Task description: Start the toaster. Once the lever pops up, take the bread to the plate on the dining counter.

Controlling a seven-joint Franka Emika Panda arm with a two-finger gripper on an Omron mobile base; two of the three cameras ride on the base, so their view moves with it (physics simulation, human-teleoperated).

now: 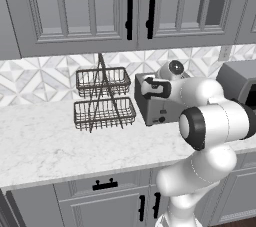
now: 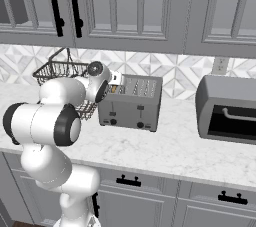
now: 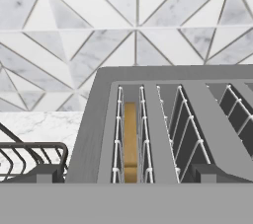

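Wire two-tier basket rack [image 1: 104, 99] at left on the marble worktop [image 1: 40, 141], standing just beside the toaster's left end; top rail of one basket also seen at lower left of the hand view. Broad bare stretch of worktop left of and in front of the rack, running out to the front edge above the drawer fronts.

Toaster [image 2: 131, 102] next along, back near the patterned tile backsplash [image 3: 69, 30], dark knobs on its front face toward the worktop edge. Slots on top open upward. Bread [image 3: 130, 141] sunk in the leftmost slot, tan edge showing between the wire guides, top seemingly below the slot rim. Other slots dark.

Gripper [image 2: 114, 84] hanging at the toaster's upper left end, between rack and toaster, close over the slotted top; arm's wrist crowding the rack side. Fingertips hard to make out in the base views, probably apart at full spread, nothing seen between them.

Open strip of worktop right of the toaster, then the larger toaster oven [image 2: 227, 108] with dark glass door and bar handle, well apart from the toaster. Upper cabinets [image 2: 125, 6] overhanging the whole run, limiting headroom above the slots.
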